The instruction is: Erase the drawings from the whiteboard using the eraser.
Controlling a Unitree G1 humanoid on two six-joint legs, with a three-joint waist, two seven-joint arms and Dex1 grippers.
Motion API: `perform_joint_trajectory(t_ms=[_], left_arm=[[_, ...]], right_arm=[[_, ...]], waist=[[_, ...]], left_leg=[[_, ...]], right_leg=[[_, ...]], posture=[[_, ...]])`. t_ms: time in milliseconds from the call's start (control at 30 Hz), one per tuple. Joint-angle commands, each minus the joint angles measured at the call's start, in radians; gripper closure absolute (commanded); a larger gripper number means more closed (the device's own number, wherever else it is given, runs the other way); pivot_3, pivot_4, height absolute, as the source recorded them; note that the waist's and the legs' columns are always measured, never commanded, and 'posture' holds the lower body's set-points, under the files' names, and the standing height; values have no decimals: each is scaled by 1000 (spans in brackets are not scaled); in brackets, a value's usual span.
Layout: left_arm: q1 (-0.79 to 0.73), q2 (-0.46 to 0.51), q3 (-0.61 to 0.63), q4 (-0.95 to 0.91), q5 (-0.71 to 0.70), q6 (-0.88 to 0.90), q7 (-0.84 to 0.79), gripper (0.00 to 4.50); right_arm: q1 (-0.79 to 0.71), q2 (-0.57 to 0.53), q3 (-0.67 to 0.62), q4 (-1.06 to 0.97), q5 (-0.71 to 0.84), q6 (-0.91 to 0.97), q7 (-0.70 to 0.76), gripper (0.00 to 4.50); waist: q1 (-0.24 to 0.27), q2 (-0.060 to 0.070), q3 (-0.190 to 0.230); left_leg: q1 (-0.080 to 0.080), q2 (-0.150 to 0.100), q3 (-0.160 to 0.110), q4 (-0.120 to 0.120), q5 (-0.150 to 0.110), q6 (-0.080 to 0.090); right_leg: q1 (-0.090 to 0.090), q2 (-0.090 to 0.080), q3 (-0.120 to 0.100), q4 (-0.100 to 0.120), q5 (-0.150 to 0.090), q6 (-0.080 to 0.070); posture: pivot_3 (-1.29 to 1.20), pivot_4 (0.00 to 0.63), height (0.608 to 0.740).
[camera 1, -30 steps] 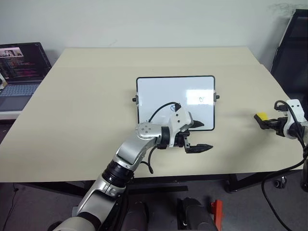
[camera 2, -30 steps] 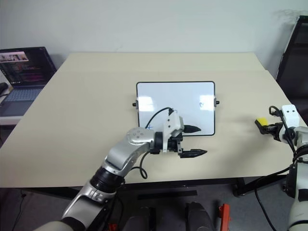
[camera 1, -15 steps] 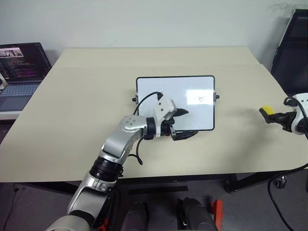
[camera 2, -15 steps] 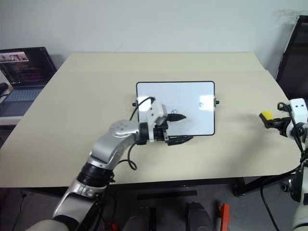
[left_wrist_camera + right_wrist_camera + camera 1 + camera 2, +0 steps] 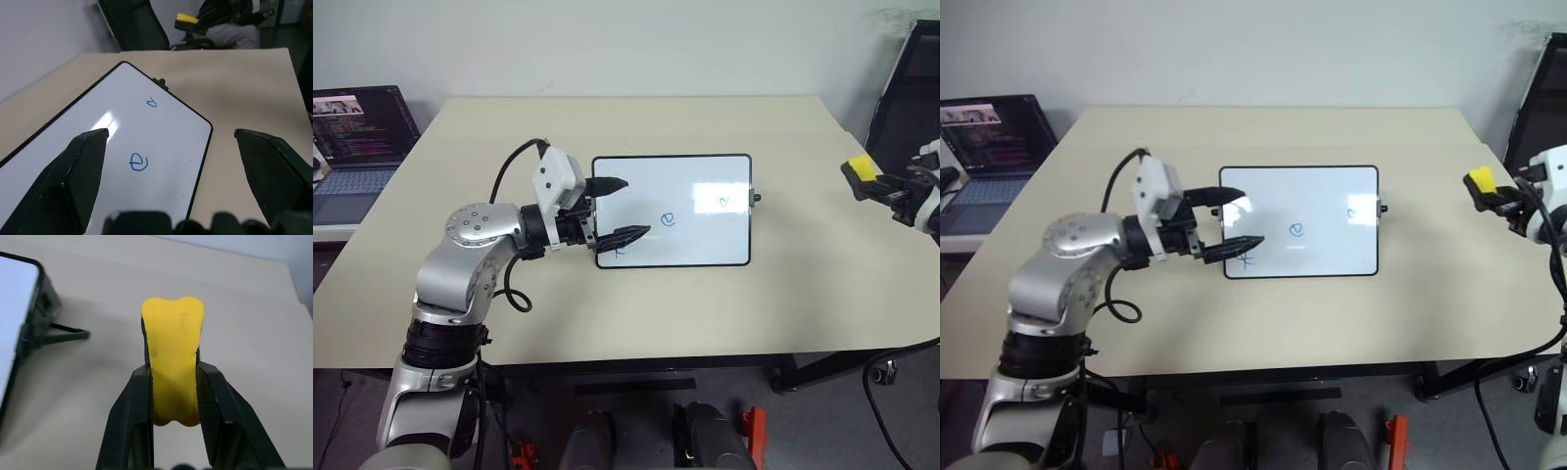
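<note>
The whiteboard [image 5: 705,240] is propped at a slant in the middle of the table. It carries the drawings in blue: a star-like cross [image 5: 619,253] near its front left corner, a spiral "e" [image 5: 668,219] in the middle, and a small scribble [image 5: 723,202] toward the right. My left gripper [image 5: 632,208] hovers open over the board's left edge, pointing right, with nothing between its fingers [image 5: 83,161]. Far right, off the board and raised above the table, my right gripper [image 5: 871,182] is shut on the yellow eraser [image 5: 173,352].
The beige table [image 5: 509,147] has bare room all around the board. An open laptop [image 5: 352,137] sits on a separate surface at the far left. A black chair [image 5: 906,108] stands beyond the table's right edge.
My left gripper swung left and upward from the board's front edge to its left edge, uncovering the cross and the spiral. My right gripper rose with the eraser.
</note>
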Motion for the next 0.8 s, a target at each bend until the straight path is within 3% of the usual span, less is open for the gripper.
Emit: perform_joint_trajectory(t_ms=[33,267,467,633,800], left_arm=[[-13,26,68,-50,-62,19,7,0],[99,169,166,-49,-81,31,-18,0],[204,172,360,-93,-216,45,21,0],[405,229,432,-189,-210,43,19,0],[460,240,453,-242,-209,38,65,0]], right_arm=[[-32,-4,3,-111,34,31,7,3641],[-121,45,76,-276,89,83,37,3641],[-171,151,189,-287,76,67,61,3641],[-199,213,257,-332,76,70,65,3641],[-248,261,319,-359,66,51,84,3641]], waist=[[1,0,0],[-12,1,0],[-5,-2,1],[-3,-2,1],[9,-2,1]], left_leg=[[0,0,0,0,0,0],[1,1,0,-1,0,0],[0,2,-2,-1,0,0],[-2,2,-1,-2,-1,1],[-2,2,-2,-1,-1,1]], right_leg=[[0,0,0,0,0,0],[-1,1,0,0,-1,-1],[-1,1,-2,1,-1,-1],[-4,0,-1,0,-1,-2],[-4,1,-3,1,-2,-3]], posture=[[0,150,740],[0,150,740],[0,150,740],[0,150,740],[0,150,740]])
